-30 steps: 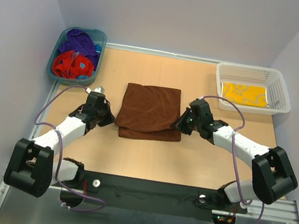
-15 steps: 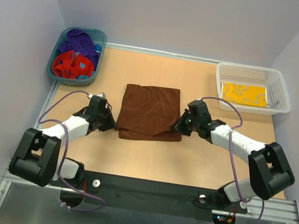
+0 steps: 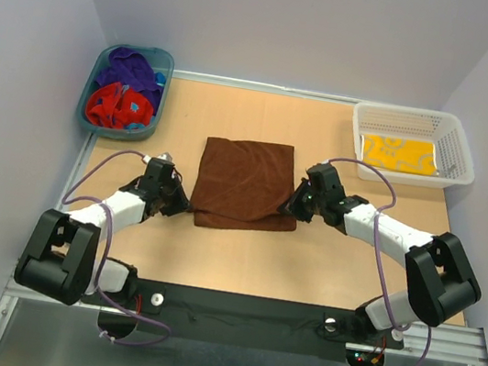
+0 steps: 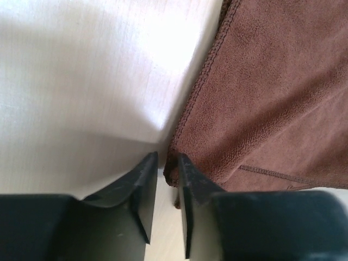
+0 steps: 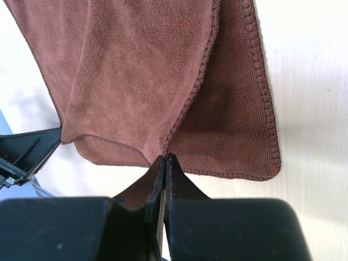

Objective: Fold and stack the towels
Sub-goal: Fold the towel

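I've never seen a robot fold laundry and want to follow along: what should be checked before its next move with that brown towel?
1. Left end effector free of the brown towel: ok. The jaws stand apart, with the towel's corner lying right at them.
2. Right end effector free of the towel: not ok. The jaws are shut on a towel edge.
3. Folded layers lined up: not ok. The lower layer peeks out past the upper one.
4. Room in the white basket: ok. One yellow towel lies flat inside.
5. More towels waiting in the teal tub: ok. A purple towel and a red towel are piled there.
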### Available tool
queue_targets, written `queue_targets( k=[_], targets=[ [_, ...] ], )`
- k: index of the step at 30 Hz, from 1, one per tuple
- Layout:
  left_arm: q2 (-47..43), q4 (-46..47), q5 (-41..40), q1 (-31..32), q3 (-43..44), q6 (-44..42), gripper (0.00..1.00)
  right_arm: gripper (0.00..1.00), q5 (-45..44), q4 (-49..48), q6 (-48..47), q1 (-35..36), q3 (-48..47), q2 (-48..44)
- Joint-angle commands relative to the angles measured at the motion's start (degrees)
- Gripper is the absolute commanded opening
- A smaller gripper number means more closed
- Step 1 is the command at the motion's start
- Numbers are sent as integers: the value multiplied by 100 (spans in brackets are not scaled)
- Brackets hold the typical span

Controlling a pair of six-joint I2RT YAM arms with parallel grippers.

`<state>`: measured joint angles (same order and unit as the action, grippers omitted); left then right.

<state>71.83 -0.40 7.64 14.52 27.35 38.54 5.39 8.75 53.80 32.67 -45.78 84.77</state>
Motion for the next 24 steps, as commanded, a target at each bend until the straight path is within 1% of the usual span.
queue_targets(
  k=[1,3,4,5,6,10,12,13,15,16,17,18,19,20,21,22,23,24],
  targets=[
    [76,14,124,15,7,39,23,0,-73,-120,-54,29,17,-92],
    [42,14,141,15,-11,57,17,0,-117,-120,-71,29,8,-127],
    [-20,14,159,24,-28,74,10,1,-143,-120,-89,29,-1,-154],
    [-55,5,168,24,-28,83,7,0,-152,-111,-106,29,-27,-163],
    [-142,5,168,24,-11,100,0,1,-187,-111,-141,21,-45,-189],
    [-415,-161,89,15,199,171,0,1,-398,-119,-238,12,-229,-347],
    [-442,-337,19,7,585,171,0,0,-433,-102,-361,-41,-387,-418],
    [-407,-381,-8,7,944,154,0,0,-425,-102,-449,-145,-605,-418],
    [-293,-548,-69,-11,1384,75,0,0,-407,-102,-554,-269,-905,-348],
    [-136,-592,-70,-20,1865,39,0,0,-416,-102,-624,-409,-1228,-313],
    [-30,-627,-78,-37,2114,13,0,0,-416,-102,-756,-488,-1397,-260],
    [197,-688,-96,-72,2647,-66,0,1,-407,-102,-861,-681,-1564,-94],
    [330,-724,-96,-99,2652,-92,0,1,-372,-102,-862,-778,-1774,-5],
    [471,-768,-87,-125,3183,-110,0,0,-320,-102,-932,-884,-2151,126],
    [620,-786,-78,-143,3458,-136,0,0,-241,-102,-976,-980,-2389,249],
    [926,-812,-70,-204,3992,-171,0,0,-196,-111,-1029,-1155,-2601,529],
    [1086,-847,-9,-230,4249,-181,0,0,-161,-111,-1056,-1235,-3029,662],
    [1226,-839,9,-257,4496,-189,0,0,-65,-111,-1099,-1315,-3260,794]
  ],
)
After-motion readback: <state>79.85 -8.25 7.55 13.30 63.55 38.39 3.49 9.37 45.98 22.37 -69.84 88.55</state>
